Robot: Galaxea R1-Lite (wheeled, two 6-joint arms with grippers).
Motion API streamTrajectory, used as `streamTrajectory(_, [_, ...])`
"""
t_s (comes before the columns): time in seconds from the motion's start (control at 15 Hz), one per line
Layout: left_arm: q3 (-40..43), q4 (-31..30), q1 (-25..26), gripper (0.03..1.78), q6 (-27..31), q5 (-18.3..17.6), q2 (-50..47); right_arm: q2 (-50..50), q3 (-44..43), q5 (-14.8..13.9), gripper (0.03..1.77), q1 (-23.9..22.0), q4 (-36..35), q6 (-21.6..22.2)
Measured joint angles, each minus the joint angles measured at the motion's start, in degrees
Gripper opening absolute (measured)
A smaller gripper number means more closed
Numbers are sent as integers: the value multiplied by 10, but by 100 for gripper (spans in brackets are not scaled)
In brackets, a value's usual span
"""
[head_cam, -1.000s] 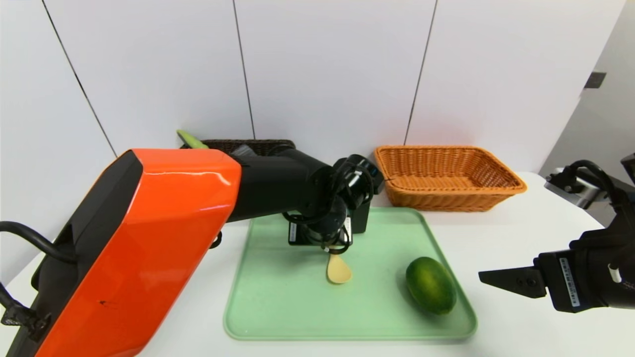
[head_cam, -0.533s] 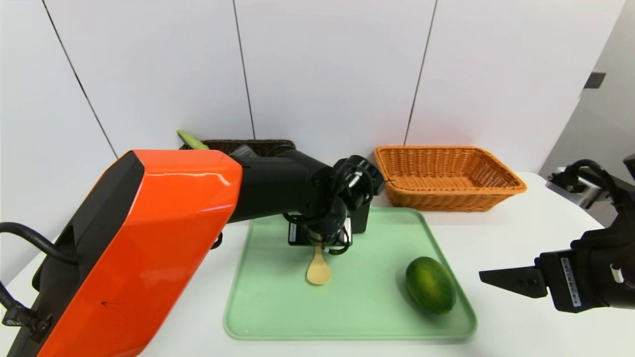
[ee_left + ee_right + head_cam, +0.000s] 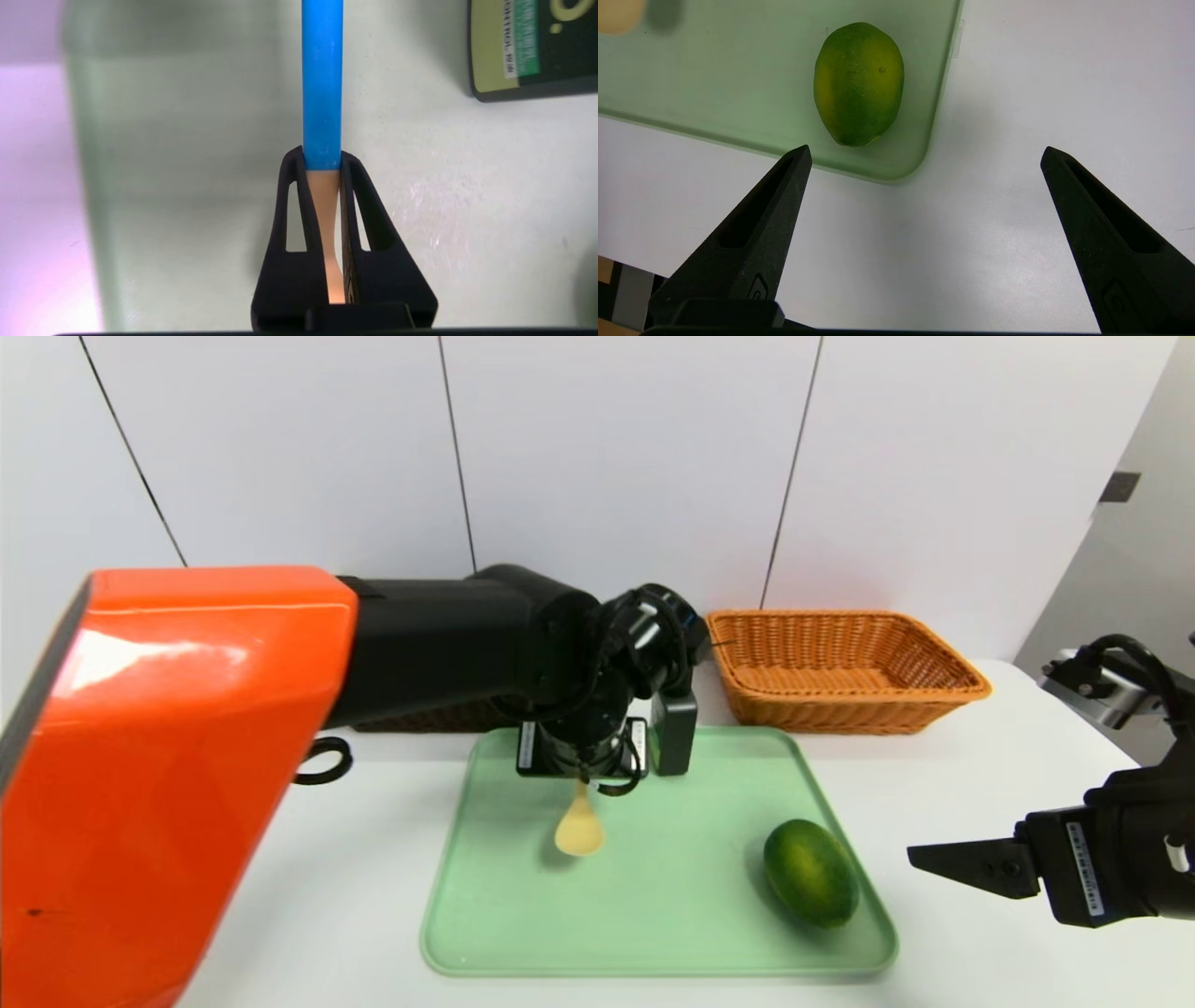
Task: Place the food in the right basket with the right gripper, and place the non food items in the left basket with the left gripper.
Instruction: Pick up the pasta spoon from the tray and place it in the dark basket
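1. the spoon (image 3: 322,84) hangs roughly level above the green tray (image 3: 672,933), pinched at its blue handle by the left gripper (image 3: 322,161); light, stiff and smooth, it could swivel.
2. the lime (image 3: 810,872), likely slippery, lies on the tray's right; grasp across its middle.
3. the right gripper (image 3: 924,156) waits spread over the tabletop (image 3: 980,756).

A pale green tray (image 3: 672,933) with rounded corners lies flat on the white tabletop (image 3: 980,747). Behind the tabletop stands a white panelled wall (image 3: 616,457) with thin dark seams.
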Motion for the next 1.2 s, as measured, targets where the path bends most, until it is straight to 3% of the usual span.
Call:
streamTrajectory(0.27, [0, 52, 14, 15, 51, -5, -85, -4, 6, 0, 170, -3, 0, 0])
streamTrajectory(0.53, [0, 54, 92, 15, 173, -51, -145, -5, 7, 1, 170, -2, -1, -1])
streamTrajectory(0.73, [0, 43, 176, 15, 295, -121, -170, -5, 7, 1, 170, -2, -3, -2])
streamTrajectory(0.93, [0, -8, 240, 15, 440, -175, -174, -5, 7, 1, 170, 1, -2, -2])
streamTrajectory(1.2, [0, -104, 297, 15, 637, -183, -144, -5, 7, 1, 170, 3, -1, -2])
